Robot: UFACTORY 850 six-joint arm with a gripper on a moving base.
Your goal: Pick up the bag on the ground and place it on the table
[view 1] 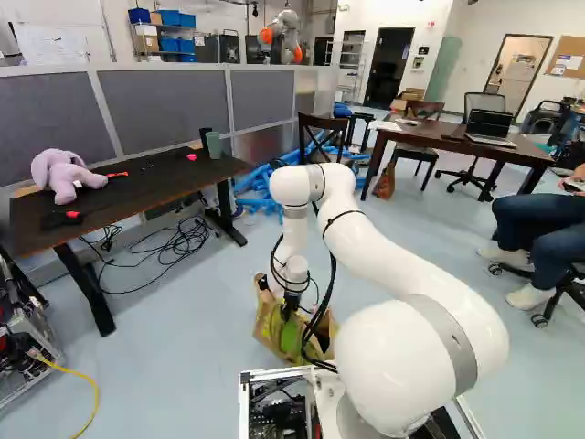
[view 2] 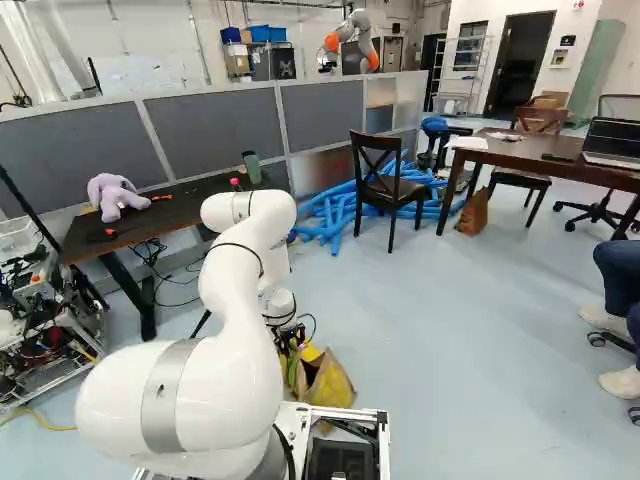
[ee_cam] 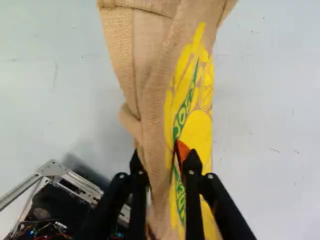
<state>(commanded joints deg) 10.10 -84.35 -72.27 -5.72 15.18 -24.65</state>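
At the far left of the left base view you have a metal cart [view 1: 26,337] full of electronics, with a yellow cable [view 1: 95,399] trailing over the floor from it. Right of it stands the black desk [view 1: 146,194], set along a grey partition [view 1: 164,102]. Your desk space is shared: a purple stuffed toy [view 1: 64,176] sits toward the near left end, a small red-and-black thing [view 1: 66,219] lies near it, and a pink object [view 1: 192,157] and a green cup [view 1: 214,144] are toward the far right end. Watch the black cords [view 1: 178,240] tangled on the floor beneath and beside the desk, next to its legs.

Blue tubes [view 1: 260,197] lie heaped past the desk's right end, and another robot [view 1: 285,35] rises behind the partition. Nearer you, just ahead of the base, is the tan bag [view 1: 267,337] with its yellow and green print, low by the floor; you cannot tell whether its bottom touches. Your claw [view 1: 290,311] is pinching the bag, and the wrist view shows its folded cloth between the two fingers.

Farther right, well apart from the bag, you see a dark wooden chair [view 1: 322,123], a small brown bag [view 1: 385,181] on the floor, and a brown desk [view 1: 439,137] carrying an open laptop [view 1: 490,128].
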